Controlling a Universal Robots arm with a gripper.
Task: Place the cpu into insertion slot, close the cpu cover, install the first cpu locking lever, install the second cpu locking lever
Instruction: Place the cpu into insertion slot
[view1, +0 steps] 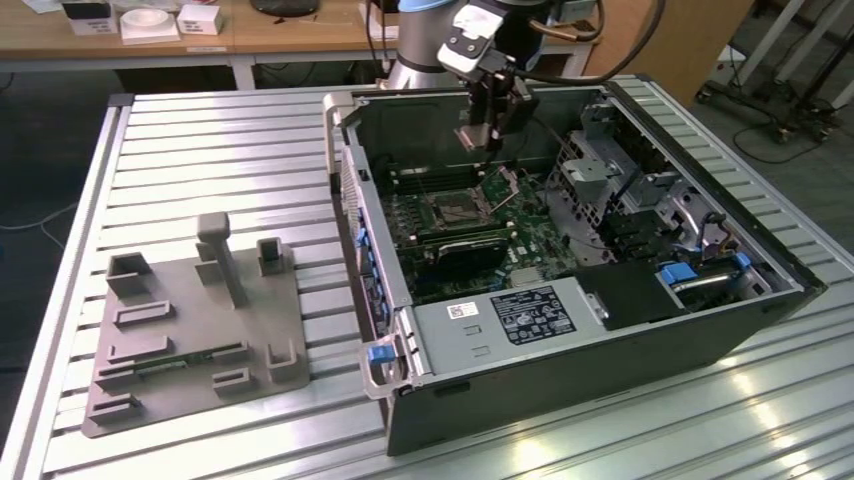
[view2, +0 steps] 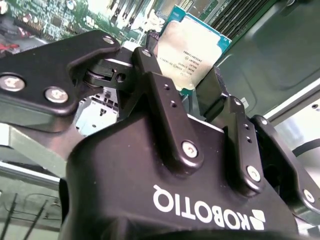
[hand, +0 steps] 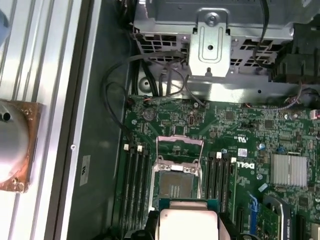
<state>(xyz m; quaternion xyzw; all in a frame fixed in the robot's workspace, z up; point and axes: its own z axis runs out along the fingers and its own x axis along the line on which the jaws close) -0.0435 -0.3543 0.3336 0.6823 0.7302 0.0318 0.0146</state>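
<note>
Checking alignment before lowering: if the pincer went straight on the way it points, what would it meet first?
Probably the open socket, touched first by the chip that the pincer holds. The raised cover looks clear of that line, though depth is unclear.

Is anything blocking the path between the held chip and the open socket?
Nothing visible. The gripper holds the chip above the socket, whose cover stands raised at one edge, leaving its dark centre bare.
</note>
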